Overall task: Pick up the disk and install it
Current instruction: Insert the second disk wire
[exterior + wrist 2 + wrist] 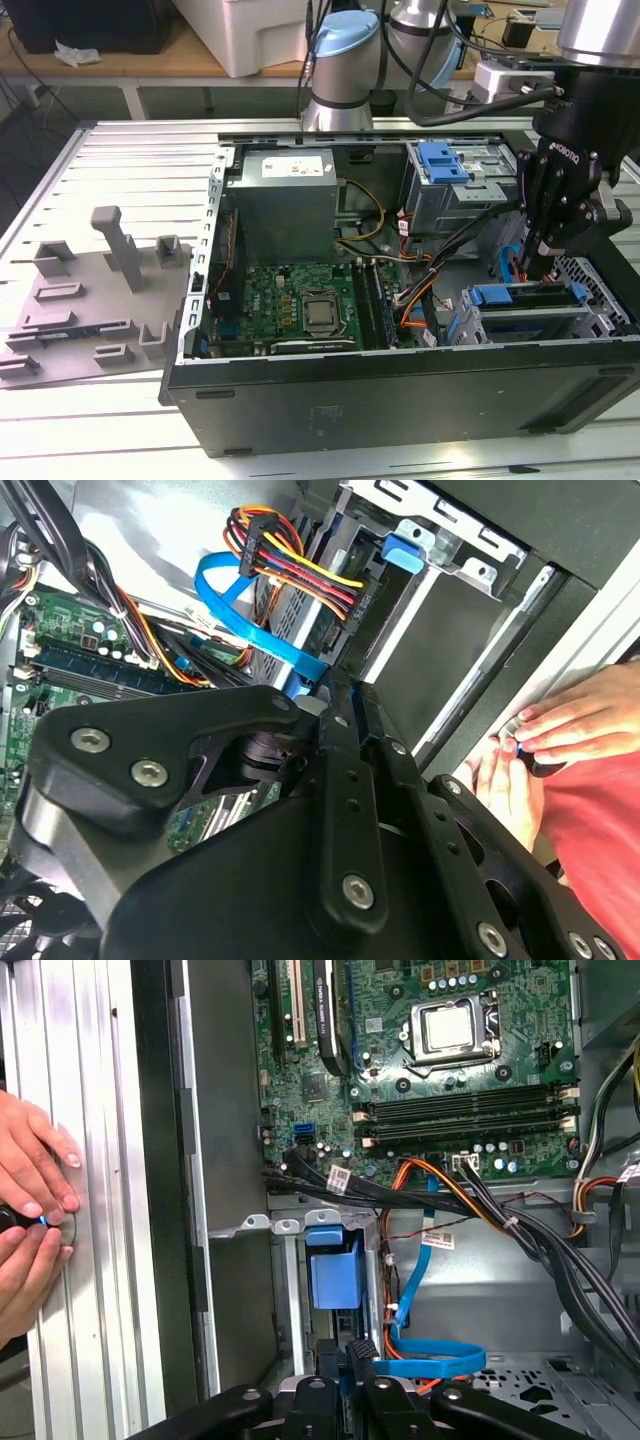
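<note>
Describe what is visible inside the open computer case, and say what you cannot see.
Inside the computer case: motherboard, grey power-supply box, drive cage, cable bundles, and the pincer lowered in. The pincer covers whatever is directly beneath it.

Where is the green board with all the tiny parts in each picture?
Exterior view: green board in the open case's middle, at the exterior view's left of the tool.
Second wrist view: green board behind the coloured wires, past the tool.
First wrist view: green board beyond the black cables from the tool.
Shared landmark: the tool.
</note>
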